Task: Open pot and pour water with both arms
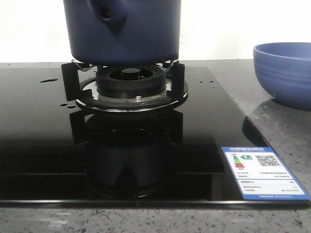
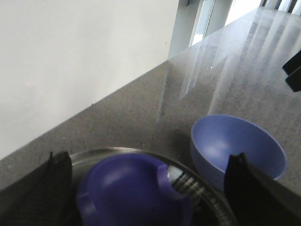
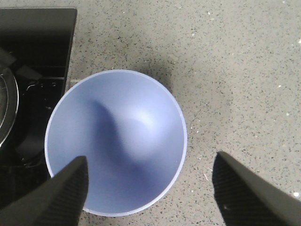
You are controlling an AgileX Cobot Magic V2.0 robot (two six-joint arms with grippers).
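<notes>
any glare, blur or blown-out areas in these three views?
Front view: background behind the pot is blown out white; the glossy hob mirrors the burner. Left wrist view: the lid knob is soft and blurred, with light streaks on the counter. Right wrist view: sharp, a dark shadow inside the bowl.

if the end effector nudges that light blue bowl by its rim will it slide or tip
Probably slide: the bowl sits upright on the smooth stone counter. It looks empty, so likely light. Its rounded sides narrow toward the base, so a high push might rock it.

Front view: low, close, facing the stove (image 1: 121, 145). Left wrist: above the pot (image 2: 134, 190), looking right. Right wrist: straight down. All share the bowl (image 3: 115, 141).
</notes>
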